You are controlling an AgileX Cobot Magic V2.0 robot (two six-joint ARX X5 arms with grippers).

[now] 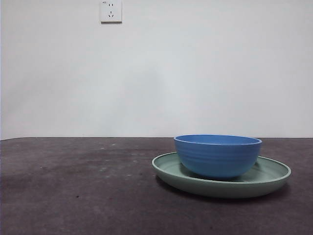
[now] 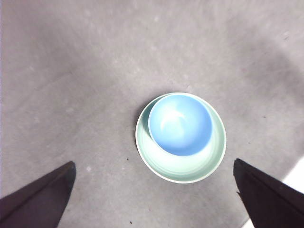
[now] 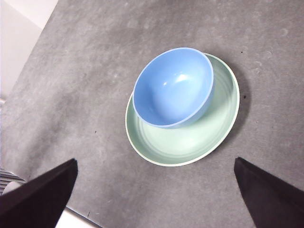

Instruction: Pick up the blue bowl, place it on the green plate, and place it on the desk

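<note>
I held both arms high above the desk (image 1: pixel 88 196), each wrist camera looking down past its own two black jaws. My left gripper (image 2: pixel 154 199) hung released — its jaws stood far apart at the two lower corners of the left wrist view, with bare desk between them and nothing in their grasp. My right gripper (image 3: pixel 156 199) was the same: jaws spread wide, holding nothing, well clear of the surface. Neither arm showed in the front view.

The blue bowl (image 1: pixel 218 155) sat upright inside the green plate (image 1: pixel 274 177), and the plate lay flat on the desk. The bowl was not centred: in the front view it stood toward the plate's left part, with more bare green showing to its right, and from both wrist cameras its rim reached close to one edge of the plate, leaving a broad crescent of green on the other side. The bowl was empty, with a pale gleam of light on its inner wall.

From my left wrist, the blue bowl (image 2: pixel 180 124) and the green plate (image 2: pixel 190 166) lay below and ahead of the open jaws, roughly between their lines — well apart from both tips. From my right wrist, the blue bowl (image 3: pixel 173 88) and green plate (image 3: pixel 190 140) appeared larger, again ahead of the gap between the jaws and touching neither. A white wall socket (image 1: pixel 111 11) was on the wall behind the desk.
</note>
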